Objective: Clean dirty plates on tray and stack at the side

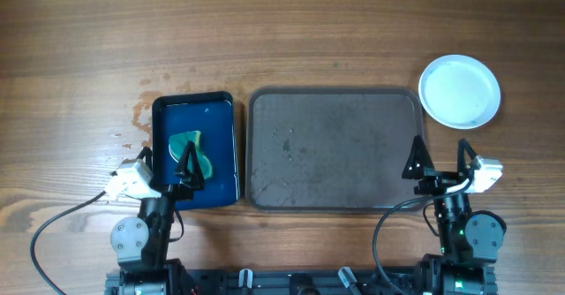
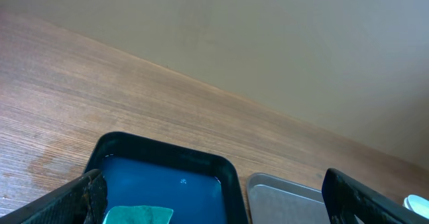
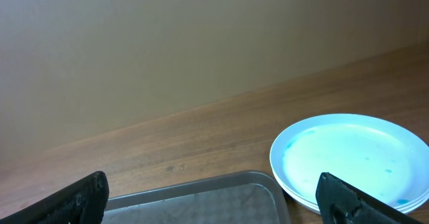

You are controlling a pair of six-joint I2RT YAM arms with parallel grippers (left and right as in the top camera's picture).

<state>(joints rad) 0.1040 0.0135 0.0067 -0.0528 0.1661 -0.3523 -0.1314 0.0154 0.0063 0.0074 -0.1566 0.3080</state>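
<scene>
A grey tray [image 1: 334, 149] lies bare in the middle of the table; its corner shows in the left wrist view [image 2: 281, 194] and its far edge in the right wrist view [image 3: 194, 194]. White plates [image 1: 459, 91] with faint blue smears sit stacked to the tray's right, also in the right wrist view [image 3: 352, 158]. A green sponge [image 1: 191, 151] lies in a dark blue water tray [image 1: 222, 145], also in the left wrist view [image 2: 137, 215]. My left gripper [image 1: 177, 166] is open over the sponge. My right gripper [image 1: 439, 161] is open and empty by the tray's right edge.
Water stains [image 1: 139, 118] mark the wood left of the blue tray [image 2: 167, 177]. Cables run from both grippers down to the front edge. Bare wood stretches across the back of the table.
</scene>
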